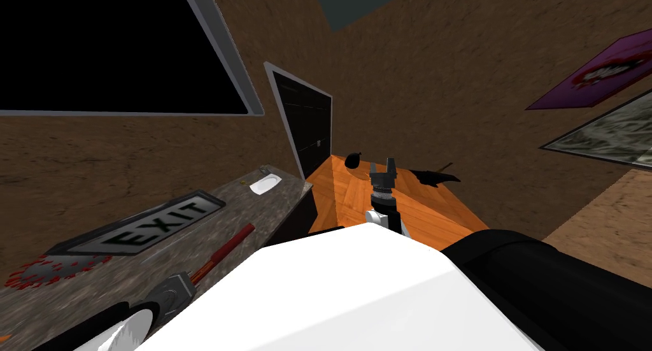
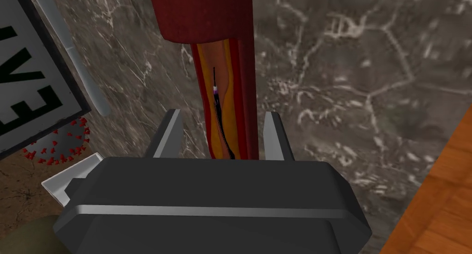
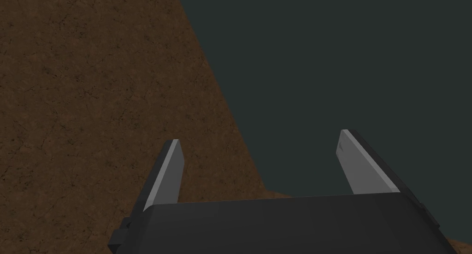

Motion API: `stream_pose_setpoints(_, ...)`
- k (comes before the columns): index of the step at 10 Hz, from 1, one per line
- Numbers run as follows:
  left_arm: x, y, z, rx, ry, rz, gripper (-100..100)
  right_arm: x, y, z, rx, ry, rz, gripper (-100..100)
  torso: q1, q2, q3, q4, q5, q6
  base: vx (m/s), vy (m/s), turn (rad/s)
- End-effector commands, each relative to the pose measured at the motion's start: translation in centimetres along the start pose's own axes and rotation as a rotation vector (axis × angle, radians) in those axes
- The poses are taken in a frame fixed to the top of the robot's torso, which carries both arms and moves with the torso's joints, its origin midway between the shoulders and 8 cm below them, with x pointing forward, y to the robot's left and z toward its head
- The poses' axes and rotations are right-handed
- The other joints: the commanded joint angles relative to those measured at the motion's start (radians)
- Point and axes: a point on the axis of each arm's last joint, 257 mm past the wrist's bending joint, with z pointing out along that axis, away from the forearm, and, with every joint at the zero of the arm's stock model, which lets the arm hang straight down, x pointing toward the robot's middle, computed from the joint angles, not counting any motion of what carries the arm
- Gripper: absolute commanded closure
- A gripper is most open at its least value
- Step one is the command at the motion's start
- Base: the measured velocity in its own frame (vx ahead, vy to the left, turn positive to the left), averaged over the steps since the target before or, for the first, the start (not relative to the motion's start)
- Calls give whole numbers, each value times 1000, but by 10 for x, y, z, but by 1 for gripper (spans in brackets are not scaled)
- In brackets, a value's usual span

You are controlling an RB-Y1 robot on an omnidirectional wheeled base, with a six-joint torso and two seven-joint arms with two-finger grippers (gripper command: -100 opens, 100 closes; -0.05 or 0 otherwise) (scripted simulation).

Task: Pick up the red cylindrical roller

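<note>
Left gripper (image 2: 223, 115) is right down at the marbled counter (image 2: 345, 80), fingers drawn in on either side of the roller (image 2: 203, 16). They flank its thin shaft, close to the fat red cylinder. Slivers of counter show between blades and shaft, so it's not gripping. Roller lies flat on the counter, near the EXIT sign (image 2: 27, 80). Right gripper (image 3: 258, 140) faces the brown wall and dark open space, fingers spread wide.
</note>
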Motion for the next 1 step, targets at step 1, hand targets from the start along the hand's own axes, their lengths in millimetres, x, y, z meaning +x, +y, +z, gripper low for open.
stream_pose_setpoints(1,0,0,0,0,0,0,0,0,0,0,0,0,0,0,0,0,0,0,0,0,0,0,0)
